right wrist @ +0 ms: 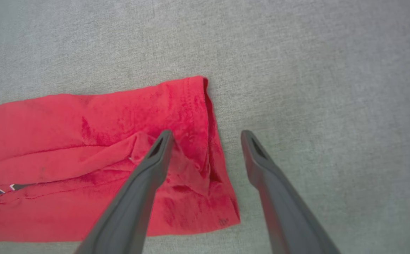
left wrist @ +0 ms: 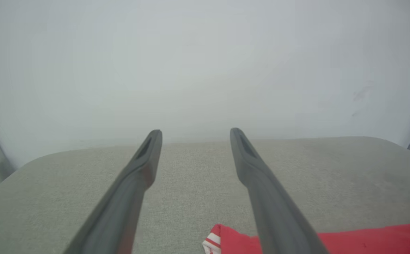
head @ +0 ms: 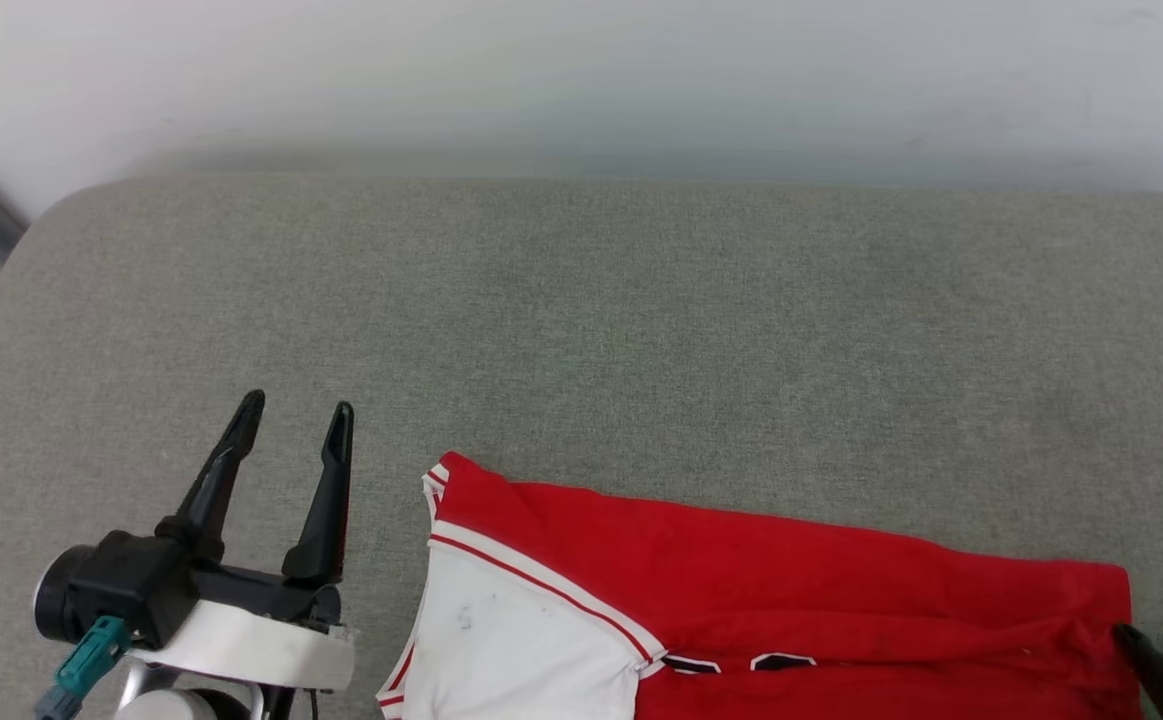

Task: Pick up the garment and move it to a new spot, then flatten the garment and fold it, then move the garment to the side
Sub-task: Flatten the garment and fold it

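Note:
The garment (head: 791, 590) is a red jersey with a white, red-trimmed sleeve (head: 511, 640), lying folded lengthwise along the near edge of the grey surface. My left gripper (head: 298, 405) stands open to the left of the sleeve, apart from it and empty. In the left wrist view its fingers (left wrist: 195, 131) spread wide above bare surface. My right gripper (head: 1159, 642) sits at the garment's right end. In the right wrist view it (right wrist: 206, 133) is open over the red hem (right wrist: 190, 106), one finger above the cloth, the other above bare surface.
The grey fabric-covered surface (head: 641, 300) stretches far back to a white wall (head: 581, 80). Its rounded far-left corner (head: 51, 210) drops off toward a dark strip at the left. Black and white lettering (head: 741, 663) peeks out from the fold along the garment's middle.

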`<state>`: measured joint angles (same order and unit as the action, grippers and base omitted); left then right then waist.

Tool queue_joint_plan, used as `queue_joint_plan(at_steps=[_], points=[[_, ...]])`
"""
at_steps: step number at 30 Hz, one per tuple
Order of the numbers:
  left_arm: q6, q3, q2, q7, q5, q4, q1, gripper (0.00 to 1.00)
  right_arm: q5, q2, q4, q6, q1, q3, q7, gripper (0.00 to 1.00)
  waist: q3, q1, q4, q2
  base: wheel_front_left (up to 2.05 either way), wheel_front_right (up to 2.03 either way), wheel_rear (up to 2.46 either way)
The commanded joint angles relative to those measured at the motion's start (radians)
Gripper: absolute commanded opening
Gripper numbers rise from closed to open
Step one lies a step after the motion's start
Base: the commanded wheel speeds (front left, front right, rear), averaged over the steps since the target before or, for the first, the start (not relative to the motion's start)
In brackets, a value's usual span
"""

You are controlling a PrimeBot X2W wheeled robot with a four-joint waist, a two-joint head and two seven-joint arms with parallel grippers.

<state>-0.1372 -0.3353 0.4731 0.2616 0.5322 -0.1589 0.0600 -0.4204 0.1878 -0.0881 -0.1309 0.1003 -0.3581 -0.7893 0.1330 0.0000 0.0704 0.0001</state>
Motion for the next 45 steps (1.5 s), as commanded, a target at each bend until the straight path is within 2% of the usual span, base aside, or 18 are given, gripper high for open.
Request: queue_joint_plan(at_steps=[1,5,12,20,21,22,29,39,45], points=[[0.014,0.016,-0.008,0.004,-0.028,-0.004,-0.008,1.0,0.005,-0.015,0.013,0.0,-0.015,-0.002,0.008,1.0,0.01,0.0,0.001,-0.0001,0.0,0.0,0.0],[0.08,0.101,-0.066,0.003,-0.111,0.002,-0.031,1.0,0.009,-0.06,0.075,0.0,-0.029,-0.016,0.031,1.0,0.027,0.0,0.006,-0.0001,0.0,0.0,0.0],[0.188,0.201,-0.166,0.003,-0.216,0.007,-0.056,1.0,-0.01,-0.079,0.159,0.0,-0.027,0.018,0.047,1.0,0.047,0.0,0.018,-0.0001,0.0,0.0,0.0],[0.251,0.26,-0.233,0.004,-0.286,0.02,-0.058,1.0,-0.024,-0.086,0.251,0.0,-0.016,0.074,0.064,0.99,0.058,0.0,0.029,-0.0001,0.0,0.0,0.0],[0.253,0.264,-0.24,0.004,-0.286,0.022,-0.057,1.0,-0.032,-0.086,0.254,0.0,-0.016,0.085,0.065,0.35,0.057,0.0,0.029,-0.0001,0.0,0.0,0.0],[0.257,0.267,-0.245,0.003,-0.288,0.024,-0.057,1.0,-0.038,-0.084,0.252,0.0,-0.019,0.092,0.074,0.0,0.057,0.0,0.029,-0.0001,0.0,0.0,0.0],[0.266,0.281,-0.257,0.003,-0.3,0.038,-0.068,1.0,-0.056,-0.014,0.214,0.001,-0.032,0.075,0.131,0.0,0.037,0.0,0.019,-0.0001,0.0,0.0,0.0],[0.268,0.272,-0.24,0.004,-0.282,0.027,-0.078,1.0,-0.049,0.112,0.21,0.001,-0.04,-0.057,0.171,0.0,0.027,0.0,-0.005,-0.0001,0.0,0.0,0.0],[0.268,0.271,-0.234,0.004,-0.274,0.028,-0.08,1.0,-0.117,0.12,0.157,0.001,-0.02,-0.036,0.157,0.0,0.027,0.0,-0.014,-0.0001,0.0,0.0,0.0]])
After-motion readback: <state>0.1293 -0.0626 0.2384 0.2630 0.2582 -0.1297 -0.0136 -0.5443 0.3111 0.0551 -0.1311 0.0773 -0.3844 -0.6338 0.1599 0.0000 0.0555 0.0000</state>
